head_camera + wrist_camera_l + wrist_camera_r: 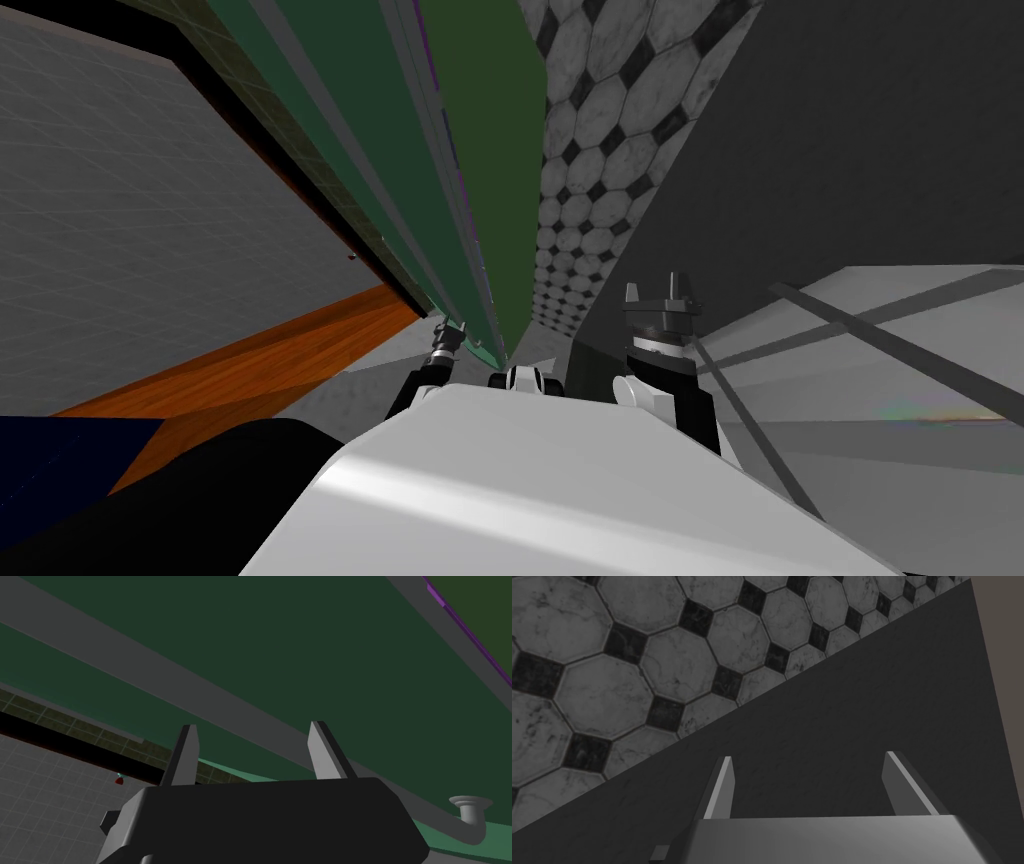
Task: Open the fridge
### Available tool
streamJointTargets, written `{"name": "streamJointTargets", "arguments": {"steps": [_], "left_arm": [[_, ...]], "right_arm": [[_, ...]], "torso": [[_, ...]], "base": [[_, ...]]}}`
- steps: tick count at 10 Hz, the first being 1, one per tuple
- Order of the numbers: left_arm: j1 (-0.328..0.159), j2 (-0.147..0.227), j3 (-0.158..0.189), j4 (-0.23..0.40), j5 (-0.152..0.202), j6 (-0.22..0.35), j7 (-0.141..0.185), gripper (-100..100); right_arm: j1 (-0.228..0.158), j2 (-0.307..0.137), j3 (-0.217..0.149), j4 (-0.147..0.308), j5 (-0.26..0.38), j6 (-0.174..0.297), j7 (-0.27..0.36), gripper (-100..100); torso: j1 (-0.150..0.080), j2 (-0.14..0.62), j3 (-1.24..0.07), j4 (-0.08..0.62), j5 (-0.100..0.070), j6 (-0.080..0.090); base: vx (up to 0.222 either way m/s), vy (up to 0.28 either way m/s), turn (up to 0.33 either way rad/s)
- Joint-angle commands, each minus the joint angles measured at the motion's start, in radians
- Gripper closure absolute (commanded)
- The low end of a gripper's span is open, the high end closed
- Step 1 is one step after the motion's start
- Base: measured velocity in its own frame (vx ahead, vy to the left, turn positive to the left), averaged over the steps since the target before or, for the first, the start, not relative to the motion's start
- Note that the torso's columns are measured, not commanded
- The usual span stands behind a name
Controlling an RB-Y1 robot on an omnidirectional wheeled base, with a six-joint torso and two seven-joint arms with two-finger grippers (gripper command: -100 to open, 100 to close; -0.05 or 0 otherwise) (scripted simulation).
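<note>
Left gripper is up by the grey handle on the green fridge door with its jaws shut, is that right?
Not quite: the jaws are open. In the left wrist view the left gripper is up by the grey handle on the green fridge door, with its jaws standing apart.

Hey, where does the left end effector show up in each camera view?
Head view: left end effector, small, low centre, by the green fridge.
Left wrist view: left end effector rises open from the bottom edge, the fridge's grey bar beyond it.
Right wrist view: the right end effector instead, open, facing tiles.
Shared landmark: the fridge, in head and left wrist views.
</note>
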Motion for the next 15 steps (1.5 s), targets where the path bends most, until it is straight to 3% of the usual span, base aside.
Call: {"name": "streamJointTargets", "arguments": {"steps": [1, 3, 5, 7, 9, 11, 12, 15], "left_arm": [[-0.015, 0.027, -0.008, -0.007, 0.003, -0.002, 0.000, 100], [-0.019, 0.045, -0.019, -0.008, 0.006, -0.001, 0.003, 100], [-0.028, 0.081, -0.042, -0.010, 0.012, 0.001, 0.008, 100], [-0.032, 0.099, -0.053, -0.011, 0.015, 0.003, 0.010, 100], [-0.041, 0.136, -0.076, -0.013, 0.022, 0.005, 0.015, 100], [-0.041, 0.131, -0.076, -0.004, 0.022, 0.014, 0.017, 100], [-0.045, 0.150, -0.089, -0.005, 0.025, 0.012, 0.020, 100], [-0.055, 0.186, -0.115, -0.007, 0.031, 0.007, 0.024, 100]], "right_arm": [[0.000, 0.000, 0.000, 0.000, 0.000, 0.000, 0.000, 0], [0.000, 0.000, 0.000, 0.000, 0.000, 0.000, 0.000, 0], [0.000, 0.000, 0.000, 0.000, 0.000, 0.000, 0.000, 0], [0.000, 0.000, 0.000, 0.000, 0.000, 0.000, 0.000, 0], [0.000, 0.000, 0.000, 0.000, 0.000, 0.000, 0.000, 0], [0.000, 0.000, 0.000, 0.000, 0.000, 0.000, 0.000, 0], [0.001, 0.000, 0.000, 0.000, 0.000, 0.000, 0.000, 0], [0.001, 0.000, 0.000, 0.000, 0.000, 0.000, 0.000, 0]], "torso": [[-0.005, -0.005, -0.003, 0.000, -0.001, -0.001], [0.000, -0.007, -0.005, 0.001, -0.002, 0.001], [-0.010, -0.007, -0.005, 0.000, -0.003, 0.002], [-0.001, -0.006, -0.004, 0.001, -0.002, 0.001], [-0.013, -0.004, -0.003, 0.000, -0.003, 0.002], [-0.016, -0.001, 0.000, 0.000, -0.003, 0.002], [-0.023, -0.004, -0.001, -0.002, -0.004, 0.002], [-0.009, 0.003, 0.003, -0.002, 0.002, 0.001]], "base": [[-0.173, 0.243, -0.090], [-0.216, 0.273, -0.129], [-0.200, 0.236, -0.138], [-0.209, 0.298, -0.137], [-0.206, 0.242, -0.094], [-0.138, 0.150, -0.056], [-0.079, 0.155, -0.098], [-0.125, 0.276, -0.134]]}}
